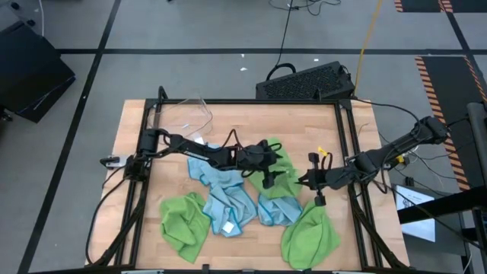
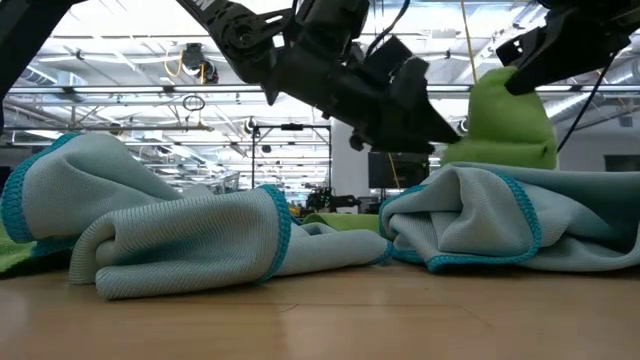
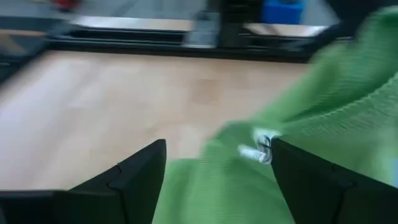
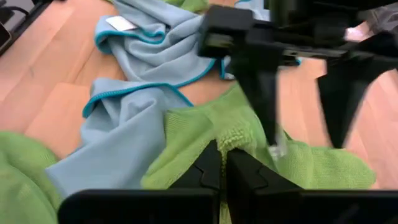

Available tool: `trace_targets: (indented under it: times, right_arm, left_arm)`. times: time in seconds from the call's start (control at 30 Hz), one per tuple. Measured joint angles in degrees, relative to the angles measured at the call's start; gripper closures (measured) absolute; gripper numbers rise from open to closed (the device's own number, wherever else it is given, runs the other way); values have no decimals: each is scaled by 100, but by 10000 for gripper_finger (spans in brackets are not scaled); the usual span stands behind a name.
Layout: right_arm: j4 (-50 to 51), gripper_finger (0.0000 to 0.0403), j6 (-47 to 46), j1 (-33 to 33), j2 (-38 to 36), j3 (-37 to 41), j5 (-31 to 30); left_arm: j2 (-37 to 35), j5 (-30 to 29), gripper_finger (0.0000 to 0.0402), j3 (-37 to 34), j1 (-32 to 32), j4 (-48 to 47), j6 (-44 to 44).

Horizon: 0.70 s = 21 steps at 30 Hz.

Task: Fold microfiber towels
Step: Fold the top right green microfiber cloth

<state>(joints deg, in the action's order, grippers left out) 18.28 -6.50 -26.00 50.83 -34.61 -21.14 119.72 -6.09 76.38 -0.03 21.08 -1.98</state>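
A lime green towel [image 1: 283,169] lies crumpled at the table's middle, partly over the light blue towels [image 1: 228,199]. My right gripper [image 4: 224,165] reaches in from the table's right and is shut on a raised fold of the green towel. My left gripper [image 3: 217,180] comes from the left and stands open over the same towel. Its two fingers [image 4: 272,112] straddle the green cloth just beyond the right gripper. In the low view the green towel [image 2: 512,115] rises in a hump above a blue towel [image 2: 470,225]. My right gripper pinches a bunched ridge of the green towel [image 4: 233,138] between its two shut fingers, coming slanting down from the table's right. The cloth is drawn up into a peak at the fingers, and the remainder lies on the table and the blue towels. My left gripper has green cloth [image 3: 224,186] between its open fingers. I cannot tell whether they touch it.
Two more green towels lie near the front edge, one at the left [image 1: 185,221] and one at the right [image 1: 310,237]. A clear plastic bin [image 1: 194,114] stands at the far left corner. A black frame [image 1: 144,160] borders the table. Bare wood shows along the far side.
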Motion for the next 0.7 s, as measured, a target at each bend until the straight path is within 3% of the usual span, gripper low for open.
trace_targets:
  times: [0.2, 0.7]
  right_arm:
    - [-4, 403, 137, 2, -2, 0, 0]
    - [-476, 403, 9, 2, -4, 0, 28]
  left_arm:
    - [0, -146, 101, 0, -1, -15, -476]
    - [0, -144, 99, 0, 0, 22, -389]
